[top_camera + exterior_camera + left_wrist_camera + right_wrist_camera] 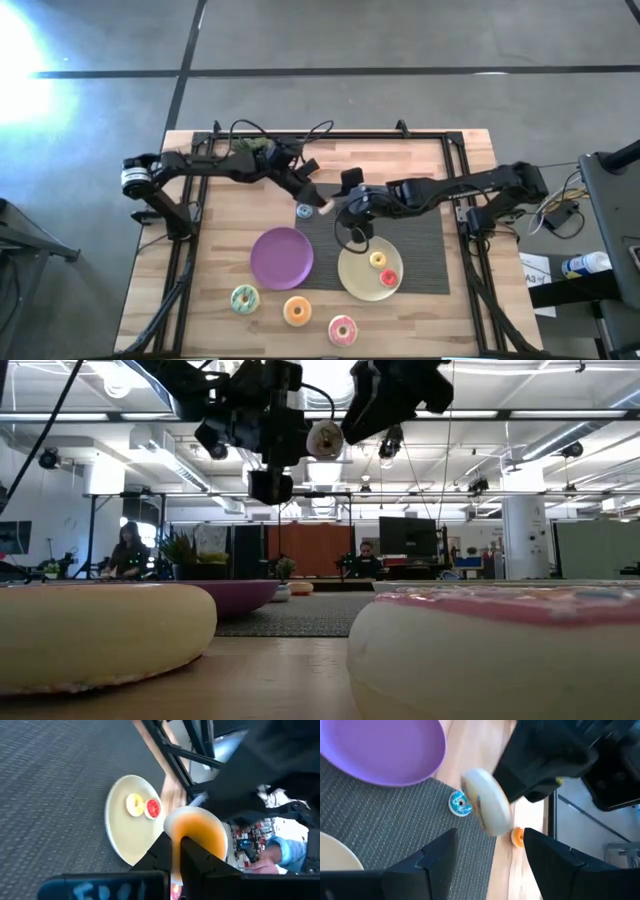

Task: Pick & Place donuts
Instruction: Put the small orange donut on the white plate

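My left gripper [177, 842] is shut on a small orange-iced donut [196, 831] and holds it high over the mat, as the low view shows the donut [325, 438]. My right gripper [490, 851] is open and faces that donut [487, 809] from the table's right. Its fingertips stand just short of the donut and I see no touch. A blue donut [304, 211] lies on the mat. A yellow donut [378, 259] and a red donut [389, 277] lie on the yellow plate [355, 285]. Green [244, 298], orange [297, 311] and pink [343, 329] donuts lie near the table's near edge. My left gripper pinches the small donut by its ring [187, 827], between the two fingers [197, 855]. The donut is lifted clear of the table and stands on edge, its orange icing toward the wrist camera and its cream underside [492, 815] toward my right gripper.
The purple plate [281, 257] lies left of the yellow plate, half on the dark mat [425, 245]. Both arms meet over the mat's far left corner. A potted plant [262, 150] stands at the far edge. People sit in the room beyond the table.
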Action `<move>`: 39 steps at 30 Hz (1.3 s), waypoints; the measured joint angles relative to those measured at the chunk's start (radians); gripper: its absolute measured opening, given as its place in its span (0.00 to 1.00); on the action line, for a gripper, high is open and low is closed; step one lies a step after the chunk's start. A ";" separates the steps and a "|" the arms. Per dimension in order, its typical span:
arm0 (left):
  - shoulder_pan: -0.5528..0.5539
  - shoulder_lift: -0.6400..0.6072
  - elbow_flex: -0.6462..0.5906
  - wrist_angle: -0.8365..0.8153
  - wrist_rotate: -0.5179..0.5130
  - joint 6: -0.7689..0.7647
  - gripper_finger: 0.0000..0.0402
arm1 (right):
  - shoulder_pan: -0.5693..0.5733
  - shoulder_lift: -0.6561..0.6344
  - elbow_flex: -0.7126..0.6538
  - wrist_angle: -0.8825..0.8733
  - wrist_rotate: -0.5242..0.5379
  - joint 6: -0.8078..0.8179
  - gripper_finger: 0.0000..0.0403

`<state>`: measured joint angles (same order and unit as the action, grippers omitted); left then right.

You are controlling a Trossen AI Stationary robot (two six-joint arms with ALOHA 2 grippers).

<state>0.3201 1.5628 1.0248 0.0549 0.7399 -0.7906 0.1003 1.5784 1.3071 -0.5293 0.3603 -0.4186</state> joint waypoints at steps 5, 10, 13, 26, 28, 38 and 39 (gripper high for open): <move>-0.014 0.009 0.000 -0.005 -0.015 0.001 0.00 | 0.005 0.037 0.030 0.009 -0.001 -0.002 0.54; -0.015 0.009 0.000 -0.013 -0.024 0.020 0.00 | 0.006 0.054 0.056 0.011 -0.005 -0.001 0.54; -0.014 0.009 0.000 -0.011 -0.031 0.027 0.00 | 0.006 0.054 0.059 0.010 -0.017 -0.001 0.49; -0.020 0.009 0.001 -0.012 -0.127 0.012 0.10 | 0.005 0.061 0.054 -0.001 -0.050 0.058 0.12; -0.023 0.009 0.001 -0.013 -0.156 0.029 0.16 | 0.004 0.061 0.053 -0.013 -0.049 0.088 0.09; -0.051 -0.018 0.002 -0.042 -0.266 0.094 0.40 | 0.009 0.040 0.052 -0.194 -0.181 0.357 0.05; -0.056 -0.032 0.002 -0.054 -0.286 0.124 0.40 | 0.008 0.034 0.052 -0.228 -0.225 0.409 0.05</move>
<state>0.2646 1.5311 1.0264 0.0010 0.4534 -0.6664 0.1087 1.6125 1.3594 -0.7575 0.1351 -0.0100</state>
